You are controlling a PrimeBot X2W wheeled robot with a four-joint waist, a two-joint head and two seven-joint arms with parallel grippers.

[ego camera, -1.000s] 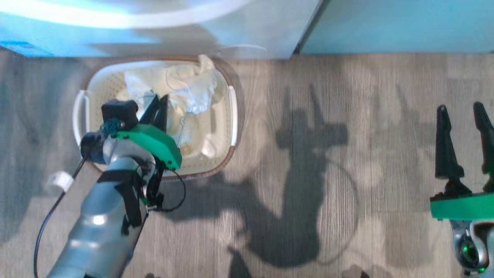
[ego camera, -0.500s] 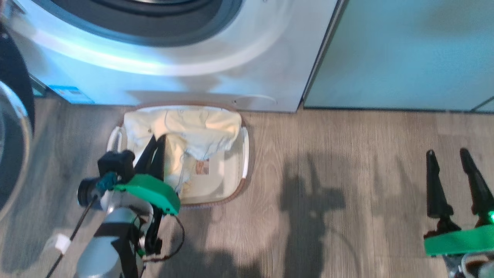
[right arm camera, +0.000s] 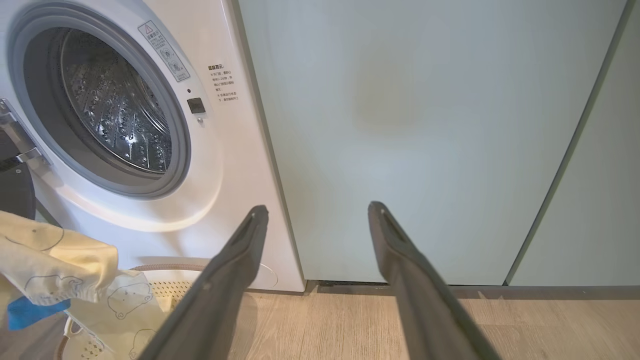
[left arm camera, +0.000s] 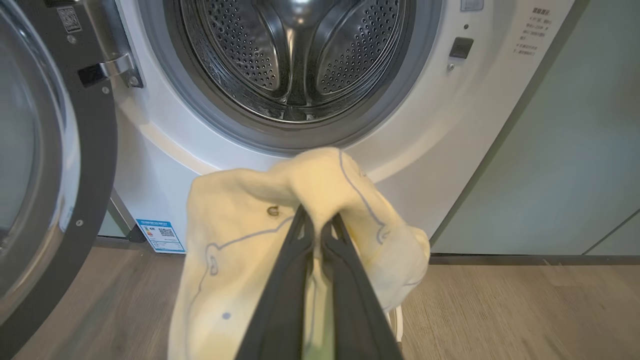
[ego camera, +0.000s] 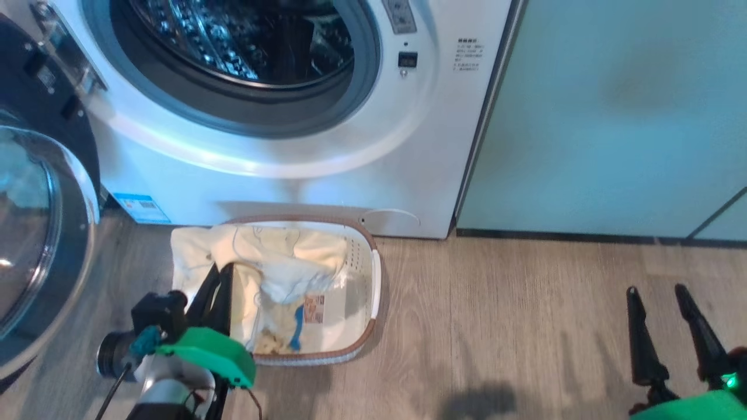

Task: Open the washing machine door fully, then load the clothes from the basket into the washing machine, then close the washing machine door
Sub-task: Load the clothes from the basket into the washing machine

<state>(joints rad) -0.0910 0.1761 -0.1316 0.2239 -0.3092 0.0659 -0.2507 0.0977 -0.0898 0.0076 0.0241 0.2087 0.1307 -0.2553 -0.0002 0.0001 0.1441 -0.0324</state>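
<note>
Cream clothes [left arm camera: 240,235], centre of the left wrist view, hang pinched in the tightly closed left end effector [left arm camera: 316,226], over the basket [ego camera: 378,280] at the head view's lower left. The right end effector [right arm camera: 317,209] gapes empty.

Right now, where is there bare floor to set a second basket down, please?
Free: the floor between the basket, the cabinet panels and the right gripper. Crowded: between the washing machine door and basket, where the left gripper holds clothes.

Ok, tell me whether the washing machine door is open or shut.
Open: the washing machine door stands swung aside at left, the steel drum exposed.
</note>
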